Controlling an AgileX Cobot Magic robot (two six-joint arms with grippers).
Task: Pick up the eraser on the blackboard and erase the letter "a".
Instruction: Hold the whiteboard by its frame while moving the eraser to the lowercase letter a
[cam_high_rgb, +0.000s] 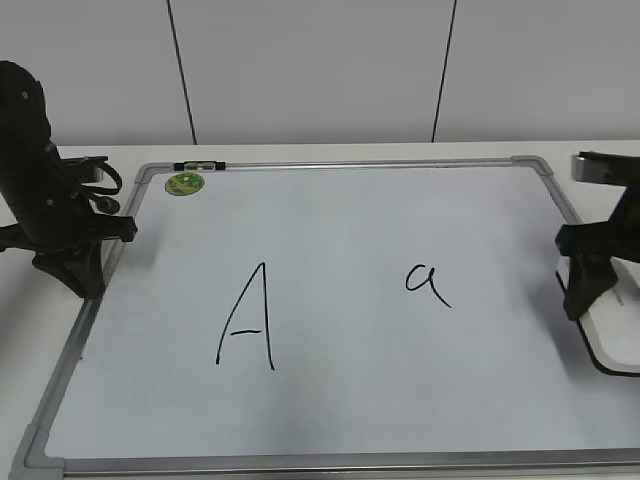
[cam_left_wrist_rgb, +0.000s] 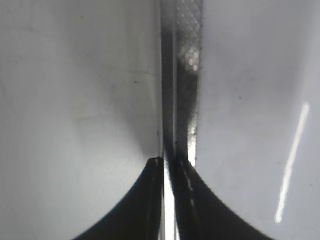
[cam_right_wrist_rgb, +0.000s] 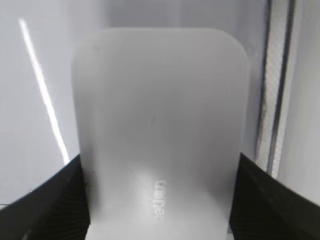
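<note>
The blackboard (cam_high_rgb: 350, 220) is a white board in a silver frame lying flat on the table. The small handwritten letter "a" (cam_high_rgb: 428, 283) is right of its middle. The white eraser (cam_high_rgb: 612, 345) is held up above the board's right edge, well right of the "a". My right gripper (cam_high_rgb: 582, 298) is carrying it. In the right wrist view the eraser (cam_right_wrist_rgb: 160, 100) fills the space between the fingers (cam_right_wrist_rgb: 160, 200), which press both of its sides. My left gripper (cam_high_rgb: 75, 275) is shut and empty at the board's left edge, its tips (cam_left_wrist_rgb: 167, 162) over the frame.
A large capital "A" (cam_high_rgb: 247, 318) is drawn left of the middle. A round green magnet (cam_high_rgb: 184, 183) sits at the far left corner. The board's frame shows in the left wrist view (cam_left_wrist_rgb: 187, 75) and the right wrist view (cam_right_wrist_rgb: 275, 100). A white wall stands behind the table.
</note>
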